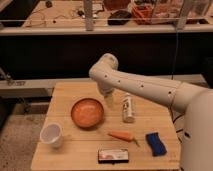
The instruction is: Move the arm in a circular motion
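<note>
Arm: the white tubular arm (145, 87) enters from the right edge of the frame, runs up and left across the middle, and bends at a rounded joint just above the frame's centre; small dark dots run along its casing.
Gripper: the gripper (108, 99) hangs below that joint, over the back half of the wooden table (65, 92), just above and to the right of the bowl; nothing visible is held in it.
Bowl: an orange bowl (87, 112) sits upright on the table, left of centre, close under the gripper.
Bottle: a small white bottle (128, 108) stands just right of the gripper, apart from the bowl.
Carrot: an orange carrot (121, 135) lies on the table below the bottle, near the front, its stem end pointing right.
Sponge: a blue sponge (155, 143) lies at the lower right of the table, just beside the carrot's stem end.
Cup: a white cup (51, 135) stands at the lower left of the table, well apart from the gripper.
Packet: a flat dark packet (113, 155) with a pale label lies at the front edge, below the carrot.
Shelf: a workbench shelf (60, 27) with cluttered items crosses the top of the frame behind the table.
</note>
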Motion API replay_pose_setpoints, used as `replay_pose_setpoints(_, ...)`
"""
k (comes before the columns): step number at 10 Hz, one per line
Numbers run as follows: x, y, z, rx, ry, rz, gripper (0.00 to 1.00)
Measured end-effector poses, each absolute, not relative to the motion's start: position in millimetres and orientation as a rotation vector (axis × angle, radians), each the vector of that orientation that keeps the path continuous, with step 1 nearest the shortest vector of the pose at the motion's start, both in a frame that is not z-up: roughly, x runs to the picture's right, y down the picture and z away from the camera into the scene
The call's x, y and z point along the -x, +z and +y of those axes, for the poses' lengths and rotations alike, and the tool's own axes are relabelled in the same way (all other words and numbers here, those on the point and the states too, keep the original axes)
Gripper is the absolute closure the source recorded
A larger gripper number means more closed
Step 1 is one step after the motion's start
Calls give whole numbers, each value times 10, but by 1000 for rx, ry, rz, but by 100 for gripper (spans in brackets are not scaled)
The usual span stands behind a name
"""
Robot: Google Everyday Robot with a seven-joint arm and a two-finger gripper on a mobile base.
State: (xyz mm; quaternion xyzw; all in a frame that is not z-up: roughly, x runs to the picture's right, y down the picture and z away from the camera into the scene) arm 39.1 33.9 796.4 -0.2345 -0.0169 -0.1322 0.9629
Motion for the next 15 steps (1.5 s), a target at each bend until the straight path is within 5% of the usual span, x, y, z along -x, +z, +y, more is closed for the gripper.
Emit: replay_pose_setpoints(15, -2159, 7913, 355, 477, -17, -40, 20)
